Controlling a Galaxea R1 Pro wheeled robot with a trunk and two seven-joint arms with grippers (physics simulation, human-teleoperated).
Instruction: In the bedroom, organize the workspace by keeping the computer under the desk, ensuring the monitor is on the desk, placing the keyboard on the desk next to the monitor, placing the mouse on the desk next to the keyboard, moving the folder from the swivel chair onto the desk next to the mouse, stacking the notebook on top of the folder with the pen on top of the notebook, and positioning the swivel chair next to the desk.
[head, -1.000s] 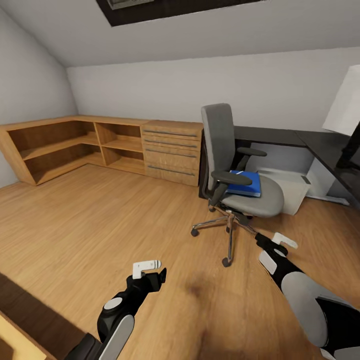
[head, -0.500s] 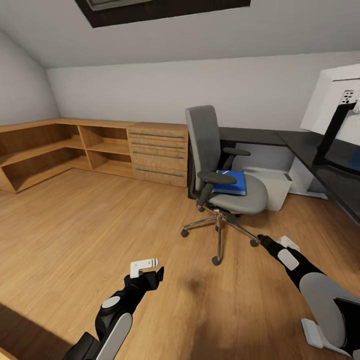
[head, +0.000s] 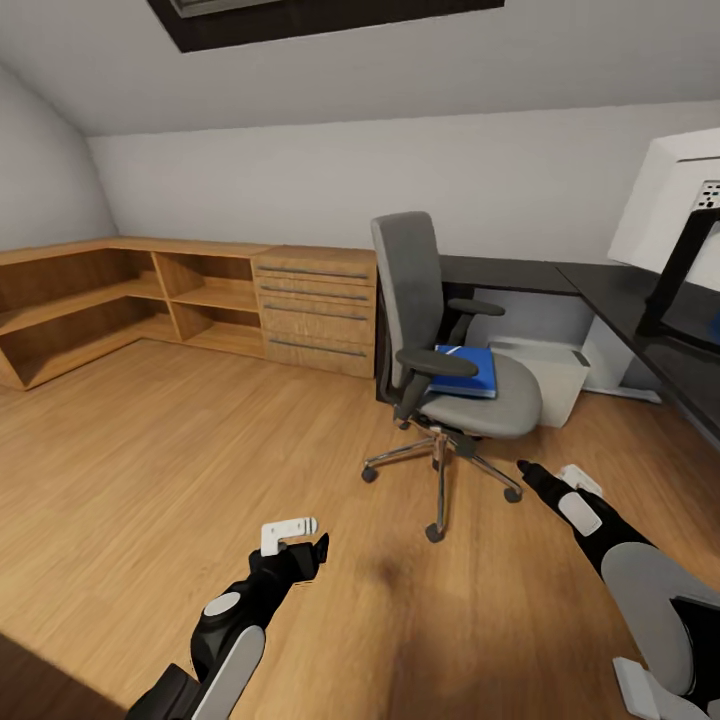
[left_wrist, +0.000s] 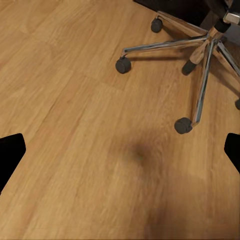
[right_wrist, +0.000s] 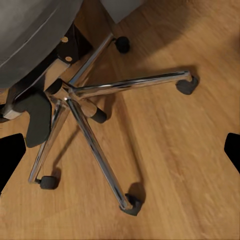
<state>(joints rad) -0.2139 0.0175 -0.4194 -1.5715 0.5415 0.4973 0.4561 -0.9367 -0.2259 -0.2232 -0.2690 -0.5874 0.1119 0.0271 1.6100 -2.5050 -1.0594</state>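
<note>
The grey swivel chair (head: 440, 330) stands on the wood floor in front of the dark desk (head: 600, 290). A blue folder (head: 468, 370) lies flat on its seat. The white back of the monitor (head: 675, 200) shows on the desk at the far right, on a black stand. A white computer case (head: 548, 375) sits on the floor under the desk. My left gripper (head: 305, 540) hangs open over bare floor, short of the chair. My right gripper (head: 550, 478) is open too, close to the chair's chrome legs (right_wrist: 95, 145). Both wrist views show wide-apart fingers (left_wrist: 10, 155) with nothing between them.
Low wooden shelving (head: 100, 300) runs along the left wall and meets a drawer unit (head: 315, 310) beside the desk. The chair's castors (left_wrist: 183, 125) spread out over the floor between my grippers. Open floor lies to the left and in front.
The whole view has swung to the right, so the monitor and more of the desk have come into view. Over the last half second the picture shifted only slightly. Both grippers stay open.
</note>
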